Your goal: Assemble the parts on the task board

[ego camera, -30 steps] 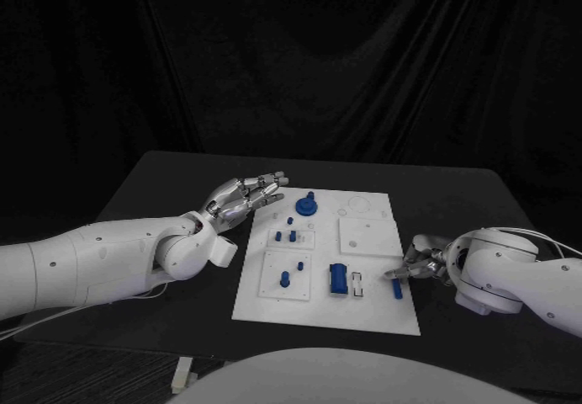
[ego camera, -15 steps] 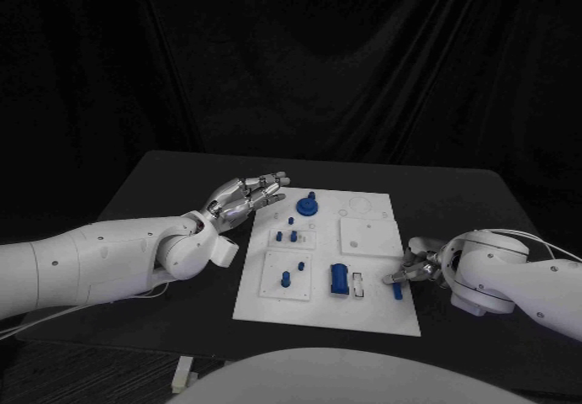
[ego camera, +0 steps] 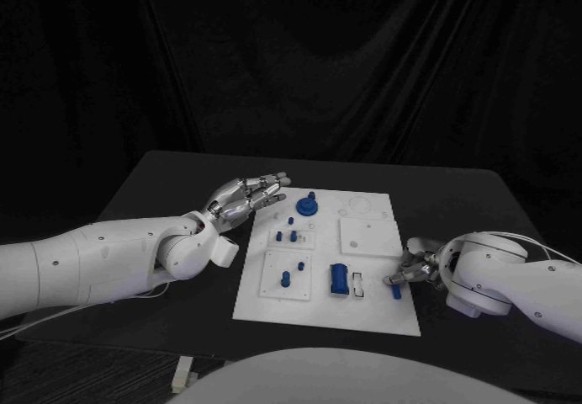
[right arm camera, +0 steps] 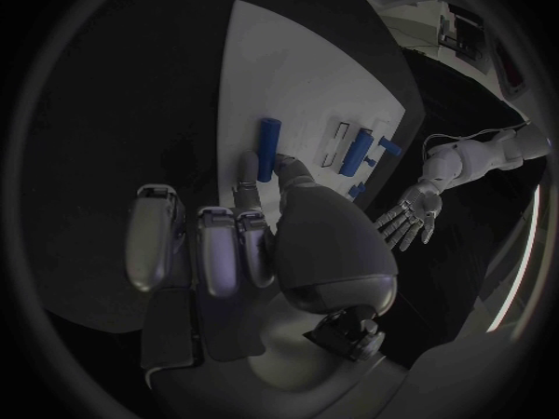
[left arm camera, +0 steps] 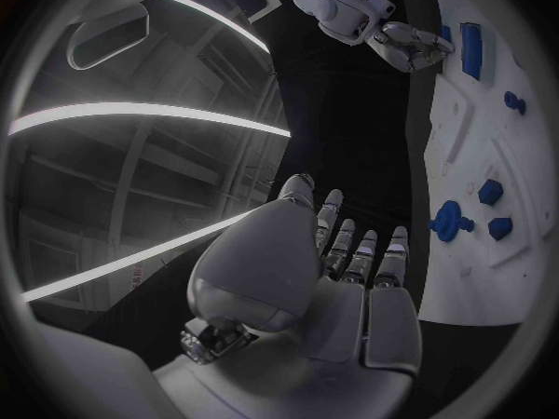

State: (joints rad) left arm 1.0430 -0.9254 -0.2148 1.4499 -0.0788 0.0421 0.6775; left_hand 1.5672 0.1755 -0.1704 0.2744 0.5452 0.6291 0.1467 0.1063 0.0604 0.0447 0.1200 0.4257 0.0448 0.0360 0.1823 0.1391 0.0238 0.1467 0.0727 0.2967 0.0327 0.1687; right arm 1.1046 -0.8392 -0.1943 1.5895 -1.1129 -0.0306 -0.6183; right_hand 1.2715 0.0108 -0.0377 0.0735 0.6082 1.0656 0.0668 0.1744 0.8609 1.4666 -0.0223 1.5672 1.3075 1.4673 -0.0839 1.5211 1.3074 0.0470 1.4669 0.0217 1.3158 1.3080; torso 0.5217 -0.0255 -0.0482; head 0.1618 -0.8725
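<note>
The task board [ego camera: 364, 252] lies flat in the middle of the black table [ego camera: 158, 181], long side running from 6 to 12 o'clock in the head view. Near its 4 o'clock corner a blue rod [ego camera: 397, 289] lies on the plate just inside the right edge. The right hand [ego camera: 416, 268] sits directly at 3 o'clock of that rod. In the right wrist view the thumb and 1 fingertip [right arm camera: 248, 168] reach the near end of the blue rod [right arm camera: 268, 149], while the other fingers curl back clear of it; whether the rod is pinched or merely touched I cannot tell.

Just at 9 o'clock of the rod stands a white slotted piece [ego camera: 359, 283], and beside that a larger blue block [ego camera: 338, 279]. Further toward 9 o'clock, 2 small blue pegs [ego camera: 291, 273] stand in a raised square. At 12 o'clock from these, 2 more small pegs [ego camera: 288, 232] stand in another raised block, with a third just beyond it, and above them a blue knobbed part [ego camera: 308, 204] sits near the board's 11 o'clock corner.

The left hand [ego camera: 249, 196] hovers off the board's left edge at about 10 o'clock, just beside the knobbed part but apart from it, palm sideways, fingers straight and slightly spread, holding nothing. The left wrist view shows the same flat, empty left hand [left arm camera: 338, 270] beside the board.
</note>
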